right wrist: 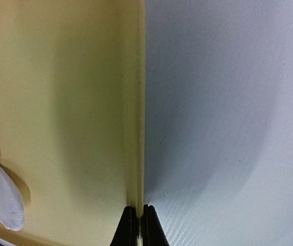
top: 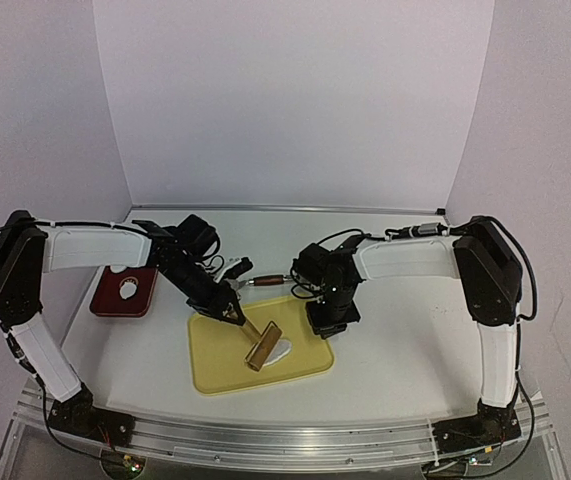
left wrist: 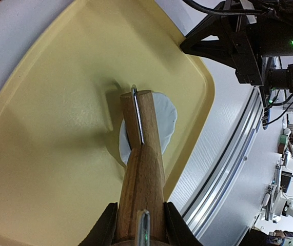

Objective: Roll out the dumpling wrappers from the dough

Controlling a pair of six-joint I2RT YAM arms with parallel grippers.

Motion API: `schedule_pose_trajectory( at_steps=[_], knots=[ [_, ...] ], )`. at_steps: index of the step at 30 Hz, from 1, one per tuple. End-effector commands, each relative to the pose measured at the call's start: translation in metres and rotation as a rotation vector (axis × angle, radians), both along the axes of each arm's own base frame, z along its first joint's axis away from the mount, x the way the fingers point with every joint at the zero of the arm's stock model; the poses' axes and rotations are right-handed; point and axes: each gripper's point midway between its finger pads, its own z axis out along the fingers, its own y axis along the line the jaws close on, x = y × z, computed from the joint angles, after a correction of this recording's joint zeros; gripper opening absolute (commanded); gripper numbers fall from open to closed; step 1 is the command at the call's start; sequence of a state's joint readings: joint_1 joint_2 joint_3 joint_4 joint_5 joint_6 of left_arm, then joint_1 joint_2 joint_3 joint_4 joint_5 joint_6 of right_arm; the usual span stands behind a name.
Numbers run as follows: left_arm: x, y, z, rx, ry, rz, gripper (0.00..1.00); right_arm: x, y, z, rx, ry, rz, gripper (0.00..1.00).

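The left fingers [left wrist: 103, 228] are clamped on the handle of a wooden rolling pin [left wrist: 142, 154], one on each side of it at the bottom of the left wrist view. The pin's roller lies across a flat white dumpling wrapper [left wrist: 165, 117] near the middle of that frame, so the disc shows on both sides of the wood. The wrapper rests on a yellow tray [left wrist: 49, 128], toward the tray's right-hand rim. From above, tray, pin and wrapper sit in the lower middle of the frame on the white tabletop [top: 395, 360]. The right fingers [right wrist: 131, 226] are pressed tightly together, tips down at the tray's rim, which runs up the middle of the right wrist view; whether they pinch the rim I cannot tell. At the left of the overhead view a red plate [top: 105, 303] carries a small white piece [top: 129, 290], and a brown-handled tool [top: 267, 282] lies just above the tray
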State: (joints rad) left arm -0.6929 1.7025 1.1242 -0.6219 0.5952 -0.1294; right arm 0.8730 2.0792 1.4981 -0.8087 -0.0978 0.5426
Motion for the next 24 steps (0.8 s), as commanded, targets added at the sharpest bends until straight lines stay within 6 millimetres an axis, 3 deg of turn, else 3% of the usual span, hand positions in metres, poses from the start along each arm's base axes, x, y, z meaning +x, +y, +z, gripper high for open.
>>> schedule_pose_trajectory(
  at_steps=[1,24],
  knots=[
    [-0.010,0.060,-0.086,0.411,0.010,0.047,0.00,0.011,0.001,0.021,0.016,-0.064,-0.006,0.00],
    [-0.017,0.033,-0.100,0.421,0.012,-0.004,0.00,0.007,-0.001,0.024,0.035,-0.064,-0.037,0.00]
  ],
)
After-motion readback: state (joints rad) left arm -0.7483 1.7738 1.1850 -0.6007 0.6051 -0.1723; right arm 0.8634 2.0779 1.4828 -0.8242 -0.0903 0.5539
